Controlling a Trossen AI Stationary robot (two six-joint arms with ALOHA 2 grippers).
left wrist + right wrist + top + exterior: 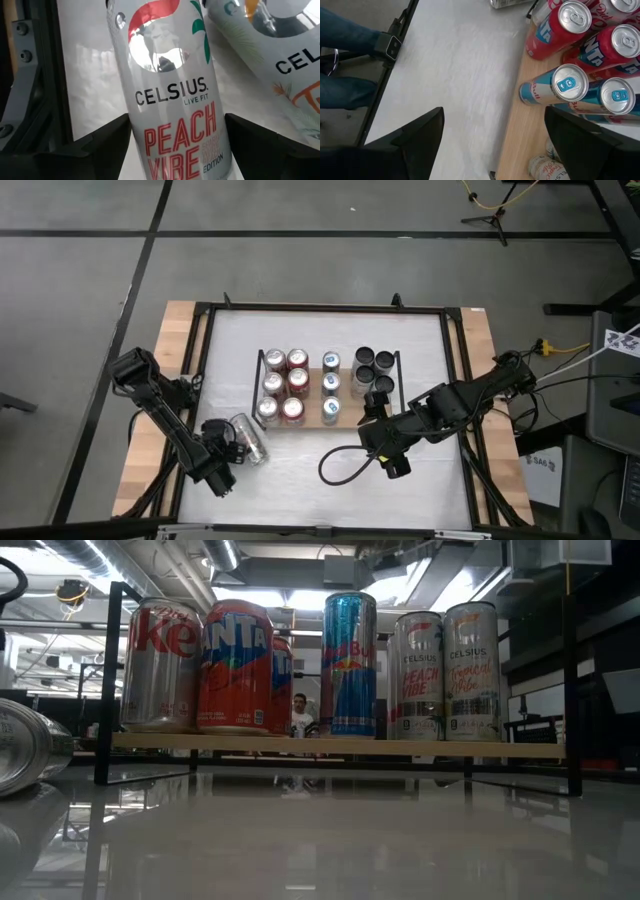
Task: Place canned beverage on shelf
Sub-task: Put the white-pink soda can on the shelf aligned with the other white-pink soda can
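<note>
Silver Celsius can [247, 438] lies on its side on the white bench [420, 470], lower left of frame, between the spread fingers of the left gripper [232, 442], not pinched. Wooden shelf [345, 418] at centre carries upright cans. Right gripper [374, 416] hangs spread at the shelf's lower right corner, holding nothing

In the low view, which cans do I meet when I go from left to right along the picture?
Lying silver can → Diet Coke can → Fanta can → Red Bull can → Celsius Peach Vibe can → second Celsius can.
</note>
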